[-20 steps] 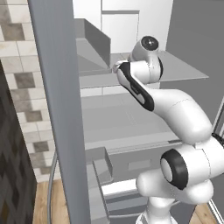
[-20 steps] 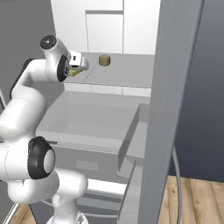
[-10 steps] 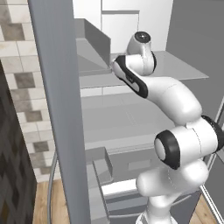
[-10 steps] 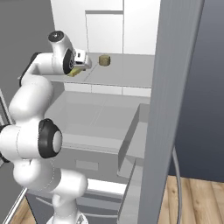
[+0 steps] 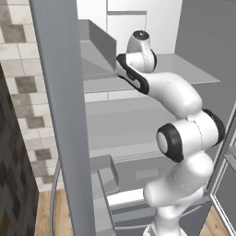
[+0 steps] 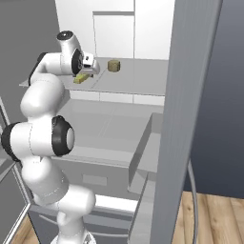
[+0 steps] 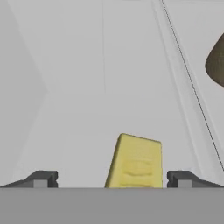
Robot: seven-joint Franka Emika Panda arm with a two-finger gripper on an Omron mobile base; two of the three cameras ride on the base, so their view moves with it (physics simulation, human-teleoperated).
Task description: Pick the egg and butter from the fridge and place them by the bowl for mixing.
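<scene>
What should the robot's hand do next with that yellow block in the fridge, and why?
Probably ease forward a little and then close. In the hand view the butter lies on the fridge shelf between the wide-open fingertips of the gripper, with space on each side, so nothing is gripped yet.

The fridge (image 6: 200,95) stands open, its door edge rising at the right of the right base view and at the left of the left base view. The butter (image 6: 82,78) lies on the upper shelf (image 6: 143,81), near that shelf's front edge and toward its left end. The gripper (image 6: 90,68) sits directly over the butter; in the hand view the butter (image 7: 135,162) lies between the two fingertips (image 7: 41,178), apart from both. A brownish lump (image 6: 113,66) rests on the same shelf, behind and to the right of the butter, near the back wall. Below the shelf, a drawer (image 6: 143,157) stands pulled forward.
</scene>
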